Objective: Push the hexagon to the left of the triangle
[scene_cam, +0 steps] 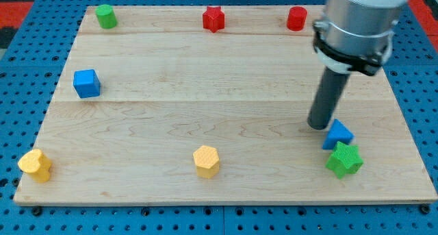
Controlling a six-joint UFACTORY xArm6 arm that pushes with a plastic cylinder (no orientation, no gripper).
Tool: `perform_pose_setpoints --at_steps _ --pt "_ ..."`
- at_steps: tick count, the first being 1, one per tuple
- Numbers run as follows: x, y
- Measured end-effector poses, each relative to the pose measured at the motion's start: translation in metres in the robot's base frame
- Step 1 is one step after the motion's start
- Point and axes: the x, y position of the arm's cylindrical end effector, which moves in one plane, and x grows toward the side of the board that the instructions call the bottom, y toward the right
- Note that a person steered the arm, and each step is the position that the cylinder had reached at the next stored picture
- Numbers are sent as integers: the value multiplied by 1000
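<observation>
The yellow hexagon sits near the board's bottom edge, at mid-width. The blue triangle lies at the lower right, with a green star touching its lower side. My tip rests on the board just left of the blue triangle, touching or nearly touching it. The tip is far to the right of the hexagon.
A green cylinder, a red star and a red cylinder line the top edge. A blue cube sits at the left. A yellow block lies in the bottom left corner. The wooden board lies on blue pegboard.
</observation>
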Motion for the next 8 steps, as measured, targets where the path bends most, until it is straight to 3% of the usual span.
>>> perform_pose_setpoints --at_steps 1,2,3,4,5,6,7,8 --pt "-5 -1" --pt "-45 -65" --pt "-32 -155" --pt "30 -195" --pt "40 -244" --pt "93 -197" --pt "101 -124" --pt "96 -162"
